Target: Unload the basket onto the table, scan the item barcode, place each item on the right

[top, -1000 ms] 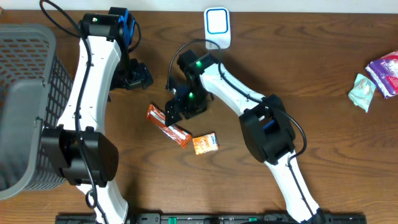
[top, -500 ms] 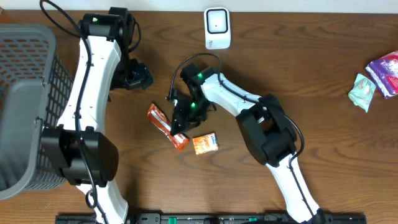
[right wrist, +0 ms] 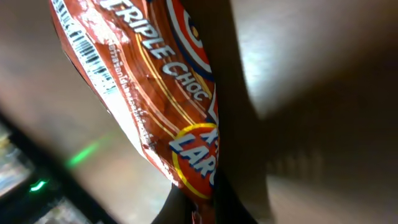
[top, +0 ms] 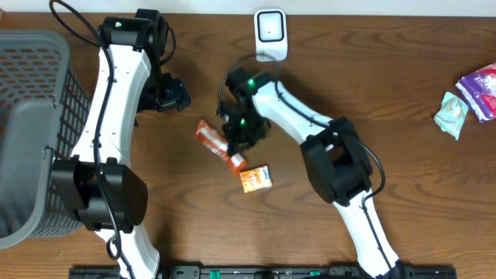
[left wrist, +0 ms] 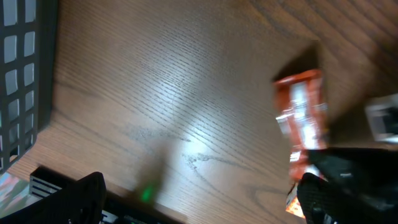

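Having just clenched on the snack bar [top: 211,136], the right claw [top: 235,144] is drawing it toward the scanner [top: 270,32] at twelve o'clock, while the left claw [top: 173,96] is idling, released.

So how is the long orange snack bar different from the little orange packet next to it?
The snack bar is long and thin; the little packet is short and squarish. The bar is pinched in the right tool; the packet lies untouched on the table. Both are orange.

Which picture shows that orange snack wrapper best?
The right wrist view: the snack wrapper fills the frame, its lettering and barcode stripes visible. Overhead shows it small, no print legible; the left wrist view shows it blurred.
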You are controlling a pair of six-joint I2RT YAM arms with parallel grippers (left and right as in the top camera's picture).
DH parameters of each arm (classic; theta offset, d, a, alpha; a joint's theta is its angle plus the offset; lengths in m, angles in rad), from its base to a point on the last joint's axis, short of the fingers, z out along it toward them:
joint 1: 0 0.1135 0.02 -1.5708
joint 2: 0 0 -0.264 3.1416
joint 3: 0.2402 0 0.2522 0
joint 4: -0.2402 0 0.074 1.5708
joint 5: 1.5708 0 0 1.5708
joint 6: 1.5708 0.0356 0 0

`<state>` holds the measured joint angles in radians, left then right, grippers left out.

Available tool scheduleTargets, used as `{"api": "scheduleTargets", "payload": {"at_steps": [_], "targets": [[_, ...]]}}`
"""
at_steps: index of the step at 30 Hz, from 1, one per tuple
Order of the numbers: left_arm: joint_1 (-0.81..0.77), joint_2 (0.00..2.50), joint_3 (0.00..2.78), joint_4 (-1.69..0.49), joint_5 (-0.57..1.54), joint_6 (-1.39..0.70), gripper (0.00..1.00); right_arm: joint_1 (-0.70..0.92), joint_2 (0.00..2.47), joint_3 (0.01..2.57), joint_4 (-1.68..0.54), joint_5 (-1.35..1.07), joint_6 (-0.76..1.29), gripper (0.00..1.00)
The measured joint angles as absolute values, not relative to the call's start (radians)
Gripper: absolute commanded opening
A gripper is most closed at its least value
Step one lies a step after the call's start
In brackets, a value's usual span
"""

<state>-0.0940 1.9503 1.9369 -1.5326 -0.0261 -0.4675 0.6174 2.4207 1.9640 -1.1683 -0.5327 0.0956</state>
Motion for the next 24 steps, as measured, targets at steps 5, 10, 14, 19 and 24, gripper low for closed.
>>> {"api": "scheduleTargets", "payload": {"at_steps": [5,10,14,19,24], "targets": [[-0.094,1.950,1.937,-1.533,-0.026,-0.467,0.98,0.588,2.374,2.043,-1.220,-0.265,0.113,0.01],[-0.094,1.950,1.937,-1.533,-0.026,-0.467,0.98,0.587,2.287,2.067,-1.250,0.051,0.171,0.01],[-0.094,1.950,1.937,-1.533,-0.026,-0.467,0.98,0.588,2.267,2.069,-1.292,0.294,0.243,0.01],[-0.094,1.950,1.937,-1.533,-0.026,-0.467,0.98,0.588,2.270,2.051,-1.298,0.461,0.311,0.01],[-0.094,1.950,1.937,-1.533,-0.026,-0.467,0.98,0.588,2.270,2.010,-1.279,0.508,0.337,0.01]]}}
